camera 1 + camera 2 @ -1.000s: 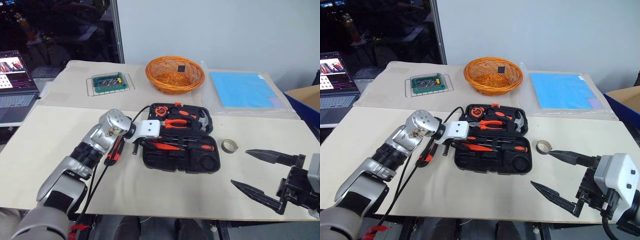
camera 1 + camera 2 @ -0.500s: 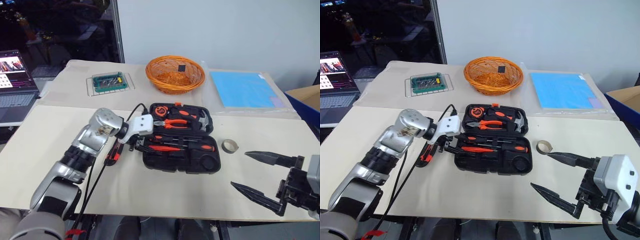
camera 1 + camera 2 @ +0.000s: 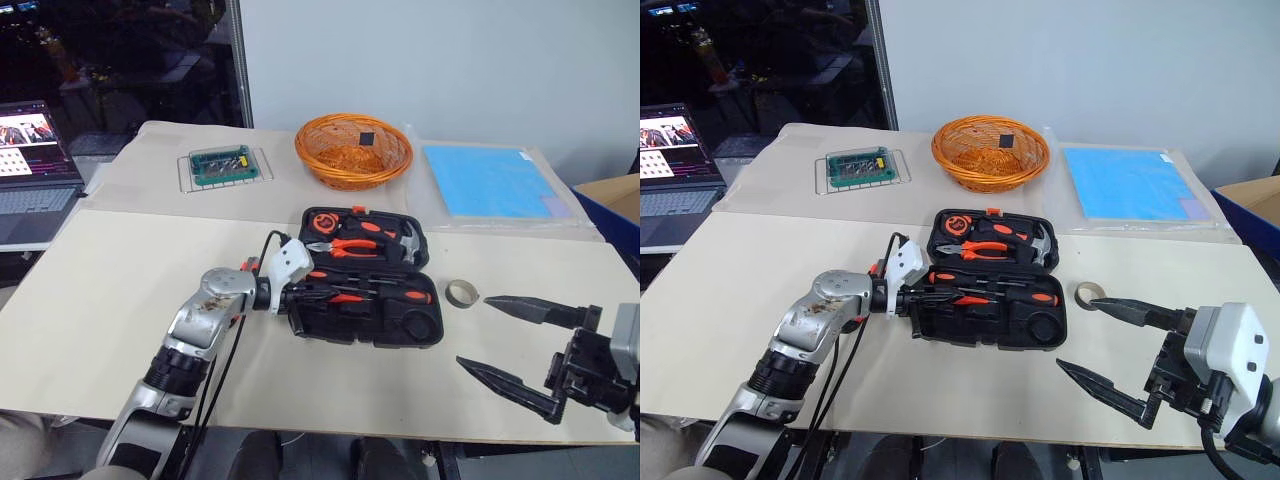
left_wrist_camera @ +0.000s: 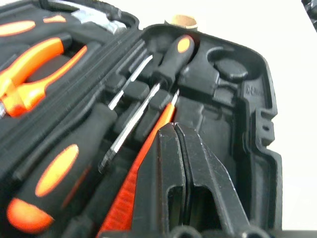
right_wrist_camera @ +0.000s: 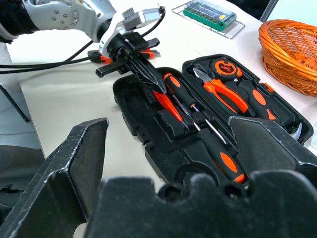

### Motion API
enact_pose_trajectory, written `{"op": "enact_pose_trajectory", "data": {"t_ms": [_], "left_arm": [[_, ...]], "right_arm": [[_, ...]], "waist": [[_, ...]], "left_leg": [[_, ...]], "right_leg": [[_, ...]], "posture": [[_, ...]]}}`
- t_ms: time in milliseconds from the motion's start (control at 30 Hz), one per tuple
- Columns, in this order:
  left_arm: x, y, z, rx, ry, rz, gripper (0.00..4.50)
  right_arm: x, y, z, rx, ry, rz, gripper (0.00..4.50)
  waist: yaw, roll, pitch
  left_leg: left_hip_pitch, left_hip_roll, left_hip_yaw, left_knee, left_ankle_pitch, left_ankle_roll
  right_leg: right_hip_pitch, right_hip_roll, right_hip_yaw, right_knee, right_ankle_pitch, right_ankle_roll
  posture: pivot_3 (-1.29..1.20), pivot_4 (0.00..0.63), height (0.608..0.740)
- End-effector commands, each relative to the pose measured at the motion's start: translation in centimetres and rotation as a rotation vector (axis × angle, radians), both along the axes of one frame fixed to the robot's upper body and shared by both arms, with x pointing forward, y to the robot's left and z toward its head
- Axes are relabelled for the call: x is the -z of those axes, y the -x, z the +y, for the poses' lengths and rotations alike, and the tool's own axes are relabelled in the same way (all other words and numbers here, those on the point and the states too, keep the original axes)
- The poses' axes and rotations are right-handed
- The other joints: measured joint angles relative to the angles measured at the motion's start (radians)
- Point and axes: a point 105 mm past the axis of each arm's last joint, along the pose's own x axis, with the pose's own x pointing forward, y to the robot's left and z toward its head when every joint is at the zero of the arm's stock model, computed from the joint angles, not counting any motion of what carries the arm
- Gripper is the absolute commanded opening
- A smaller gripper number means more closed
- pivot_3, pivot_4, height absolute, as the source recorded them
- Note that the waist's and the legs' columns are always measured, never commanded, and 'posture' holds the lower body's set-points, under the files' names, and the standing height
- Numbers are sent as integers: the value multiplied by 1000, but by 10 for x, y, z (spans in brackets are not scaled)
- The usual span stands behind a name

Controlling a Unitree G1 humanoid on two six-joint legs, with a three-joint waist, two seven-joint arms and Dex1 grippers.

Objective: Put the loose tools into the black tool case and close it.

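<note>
The black tool case [image 3: 424, 327] lies open at mid-table. Two black-and-orange screwdrivers [image 5: 225, 158] and a small all-orange screwdriver [image 5: 167, 106] lie in its near half. My left gripper [image 3: 303, 297] points right over that half's left end, fingers [image 4: 166, 163] pressed together with nothing between them, just above the orange screwdriver. The utility knife [image 5: 101, 58] lies on the table left of the case, mostly hidden under my left wrist. A small grey tape roll [image 3: 460, 292] sits right of the case. My right gripper [image 3: 505, 335] hangs open and apart from it at the near right.
Pliers [image 3: 345, 245], a hammer and a tape measure fill the case's far half. Behind stand an orange wicker basket [image 3: 352, 150], a green bit box [image 3: 230, 163] and a blue sheet [image 3: 485, 180]. A laptop [image 3: 35, 165] sits far left, a cardboard box [image 3: 612, 195] far right.
My left forearm has swung round to come in more from the near edge, and its gripper now points right into the case with its fingers shut. The right arm has kept still.
</note>
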Motion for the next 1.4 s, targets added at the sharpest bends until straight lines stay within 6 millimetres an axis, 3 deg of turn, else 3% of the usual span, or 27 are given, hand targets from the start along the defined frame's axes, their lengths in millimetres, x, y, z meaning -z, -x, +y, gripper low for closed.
{"op": "enact_pose_trajectory", "data": {"t_ms": [33,467,767,1000,1033,1133,1200,1400], "left_arm": [[-3,4,-9,41,-3,-30,71],[13,-28,-4,-122,-42,76,71],[23,-27,-2,-115,-198,66,71],[22,-33,-8,-76,-283,-53,71],[21,-34,-8,-77,-275,-66,71],[-26,-36,-20,-83,21,-78,71],[-44,-29,-20,-44,124,-61,71],[-40,-10,-12,46,106,25,71]], "right_arm": [[-7,3,2,-7,4,-32,4500],[-4,5,3,12,6,-22,4500],[-4,5,3,8,2,-19,4500],[-4,4,5,1,0,-20,4500],[-4,3,5,0,-1,-21,4500],[-4,3,6,-1,-3,-22,4500],[-4,4,7,-1,-6,-23,4500],[-4,2,8,-4,-11,-25,4500]], "waist": [[0,0,0],[-1,1,-1],[-1,2,-2],[-1,2,-3],[-1,2,-3],[0,2,-2],[0,1,-2],[-2,1,-2]], "left_leg": [[0,0,0,0,0,0],[1,-1,-2,0,0,0],[5,-1,-2,0,0,0],[5,-1,-2,0,0,0],[5,-1,-2,0,0,0],[5,-1,-2,0,0,0],[1,-1,-2,0,0,0],[0,-1,-2,-1,0,0]], "right_leg": [[0,0,0,0,-1,-2],[3,0,0,-2,-4,-1],[7,0,0,-2,-5,-1],[8,0,0,-3,-5,-2],[8,0,0,-3,-5,-2],[7,0,0,-4,-5,-2],[4,-1,0,-3,-5,-2],[2,0,0,-3,-4,-2]], "posture": [[0,150,740],[0,150,740],[0,150,740],[0,150,740],[0,150,740],[0,150,740],[0,150,740],[0,150,740]]}}
